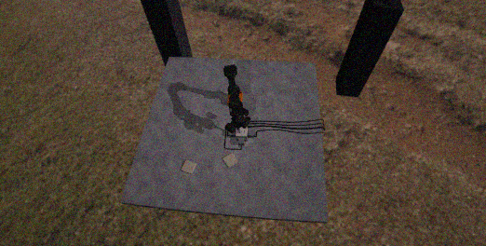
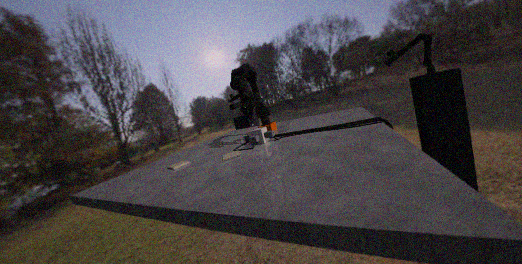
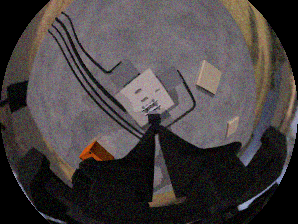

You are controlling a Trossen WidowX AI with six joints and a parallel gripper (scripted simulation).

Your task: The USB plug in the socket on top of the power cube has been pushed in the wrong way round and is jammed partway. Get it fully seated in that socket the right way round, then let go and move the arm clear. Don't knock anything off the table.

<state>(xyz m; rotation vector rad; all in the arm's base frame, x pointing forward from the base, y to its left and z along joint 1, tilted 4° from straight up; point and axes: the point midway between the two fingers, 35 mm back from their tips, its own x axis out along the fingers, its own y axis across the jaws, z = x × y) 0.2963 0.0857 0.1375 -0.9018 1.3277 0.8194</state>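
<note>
No text, label, brand, number or sign can be read in any view

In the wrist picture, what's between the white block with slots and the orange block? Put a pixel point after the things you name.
Between the white slotted block [image 3: 155,82] and the orange block [image 3: 91,151], thin black cables cross the grey table [image 3: 220,40]; the wrist view shows this.
</note>
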